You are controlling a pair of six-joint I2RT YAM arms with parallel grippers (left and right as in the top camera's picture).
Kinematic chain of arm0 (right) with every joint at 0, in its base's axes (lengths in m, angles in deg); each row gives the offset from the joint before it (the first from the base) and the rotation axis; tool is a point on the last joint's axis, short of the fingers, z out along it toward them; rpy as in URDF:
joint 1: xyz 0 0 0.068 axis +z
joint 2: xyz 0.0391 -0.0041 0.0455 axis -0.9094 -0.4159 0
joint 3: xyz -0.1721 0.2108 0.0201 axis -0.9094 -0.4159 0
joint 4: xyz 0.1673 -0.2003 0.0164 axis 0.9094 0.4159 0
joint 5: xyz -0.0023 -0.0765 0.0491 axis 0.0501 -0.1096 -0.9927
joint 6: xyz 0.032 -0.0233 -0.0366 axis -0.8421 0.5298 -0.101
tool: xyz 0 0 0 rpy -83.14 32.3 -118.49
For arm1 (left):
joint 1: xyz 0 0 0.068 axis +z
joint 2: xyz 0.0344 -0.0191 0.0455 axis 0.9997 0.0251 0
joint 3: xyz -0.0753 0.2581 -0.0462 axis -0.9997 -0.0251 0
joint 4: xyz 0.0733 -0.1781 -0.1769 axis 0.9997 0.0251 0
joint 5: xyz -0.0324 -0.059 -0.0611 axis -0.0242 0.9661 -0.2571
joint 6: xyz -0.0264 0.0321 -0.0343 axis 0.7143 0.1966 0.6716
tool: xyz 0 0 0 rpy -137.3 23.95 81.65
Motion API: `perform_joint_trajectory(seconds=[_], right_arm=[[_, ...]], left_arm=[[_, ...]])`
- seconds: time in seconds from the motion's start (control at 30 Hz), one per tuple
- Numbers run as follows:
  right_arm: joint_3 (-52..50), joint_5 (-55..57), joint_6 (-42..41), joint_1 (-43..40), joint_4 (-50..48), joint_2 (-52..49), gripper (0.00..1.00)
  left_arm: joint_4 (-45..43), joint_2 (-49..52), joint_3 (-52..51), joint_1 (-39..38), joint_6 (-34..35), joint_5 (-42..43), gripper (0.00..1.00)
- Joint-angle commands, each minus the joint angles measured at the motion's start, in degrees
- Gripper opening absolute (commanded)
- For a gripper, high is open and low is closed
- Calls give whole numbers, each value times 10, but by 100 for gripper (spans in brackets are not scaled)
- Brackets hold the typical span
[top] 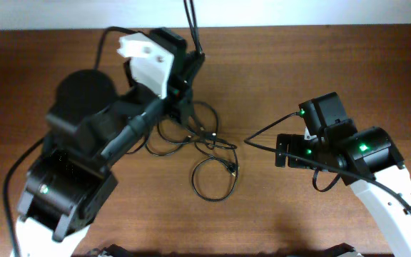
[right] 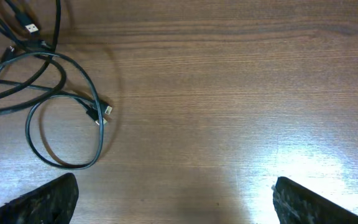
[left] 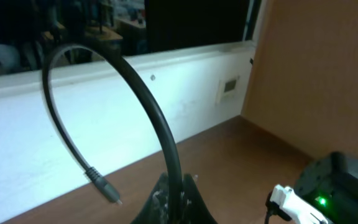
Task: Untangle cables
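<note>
left gripper [left: 176,202] clamped shut on a single black cable [left: 157,118] at a wooden table [right: 241,93]. the cord comes up from between the closed fingers [left: 157,205], curves high over them and bends back down to a plug [left: 106,188] off to one side of the tips. past the fingers runs a white wall [left: 185,93]; the right arm [left: 337,186], a green light on it, sits farther off on the other side.

right gripper [right: 173,183] holds its fingers [right: 45,200] wide apart above the bare wood, gripping nothing. ahead of one finger lies a loop [right: 64,165] of thin black cord ending in two small plugs [right: 100,113] lying side by side. beyond that loop, farther from the fingertips, more cords cross one another, with a usb plug [right: 31,27] at the far edge.

from above, the tangle [top: 207,137] rests flat on the table between the two grippers, well below the tips of both. the held cable leads away from the left fingers and out of view; whether it joins the tangle cannot be told.
</note>
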Motion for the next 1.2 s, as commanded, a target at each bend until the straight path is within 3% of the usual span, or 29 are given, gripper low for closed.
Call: perform_joint_trajectory(seconds=[0.0, 0.07, 0.2, 0.23, 0.43, 0.6, 0.63, 0.67, 0.7, 0.73, 0.8, 0.87, 0.9, 0.93, 0.97, 1.0, 1.07, 1.17], right_arm=[[1, -3, 6, -1, 0, 0, 99], [1, -4, 6, -1, 0, 0, 99], [1, -389, 300, -1, -108, 0, 99], [1, -460, 336, -1, -145, 0, 99], [1, -518, 336, 28, -430, -21, 99], [1, -518, 336, 133, -550, -118, 99], [1, -518, 336, 146, -552, -130, 86], [1, -518, 336, 150, -546, -136, 60], [1, -518, 336, 148, -531, -136, 18], [1, -518, 333, 143, -522, -136, 4], [1, -543, 315, 111, -482, -122, 4], [1, -636, 323, 70, -473, -101, 4], [1, -669, 309, 39, -473, -86, 4], [1, -673, 274, 14, -473, -73, 4], [1, -673, 220, -20, -473, -53, 4], [2, -674, 184, -52, -474, -33, 4], [11, -674, 137, -115, -476, 15, 4], [38, -674, 56, -200, -518, 76, 4]], left_arm=[[-75, -31, 8, 0, 12, -116, 0], [-102, -34, 8, 0, 12, -149, 0], [-120, -33, 8, 0, 128, -148, 0], [-120, -34, 8, 0, 157, -144, 0], [-107, -33, 8, 0, 162, -97, 0], [-107, -32, 8, -1, 180, -56, 0], [-107, -32, 8, 0, 179, -57, 0], [-107, -32, 8, 0, 179, -58, 0], [-107, -32, 8, 0, 179, -71, 0], [-105, -32, 8, 0, 179, -90, 0], [-81, -32, 8, 0, 179, -137, 0], [-41, -31, 8, 0, 179, -161, 0], [-10, -27, 8, 0, 179, -184, 24], [23, -22, 8, 0, 178, -203, 66], [62, -17, 8, 0, 174, -217, 93], [104, -10, 8, 0, 172, -219, 100], [195, 17, 8, 0, 173, -218, 99], [264, 67, 6, 0, 173, -213, 99]])
